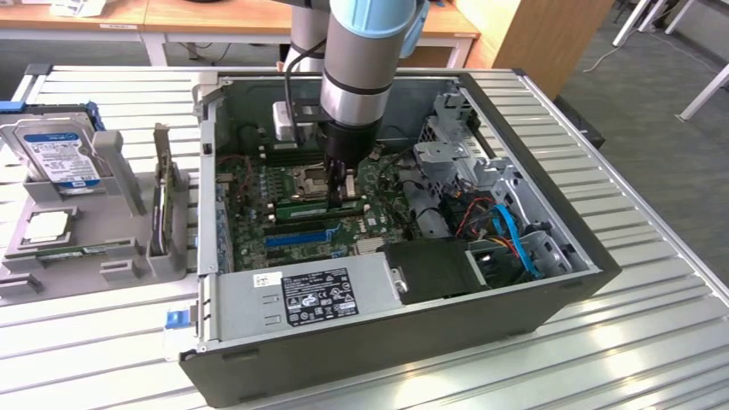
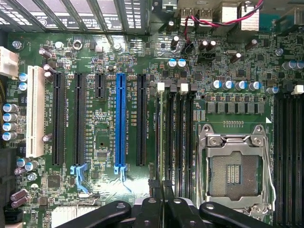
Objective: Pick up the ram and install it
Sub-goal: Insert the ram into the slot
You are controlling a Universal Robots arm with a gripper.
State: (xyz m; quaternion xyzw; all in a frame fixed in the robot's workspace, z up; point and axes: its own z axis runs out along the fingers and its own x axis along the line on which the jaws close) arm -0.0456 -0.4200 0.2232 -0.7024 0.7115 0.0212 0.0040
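My gripper reaches down into the open computer case, over the motherboard. Its fingers stand close together, shut on the ram, a long green stick held on edge. In the wrist view the ram appears edge-on as a thin line running away from the gripper. It sits along the outermost memory slot, between the black expansion slot and the empty processor socket. I cannot tell how deep it sits in the slot.
A grey parts tray at the exterior view's left holds a silver hard drive and a square processor chip. Inside the case are the power supply, drive cage and blue cables. A blue slot lies nearby.
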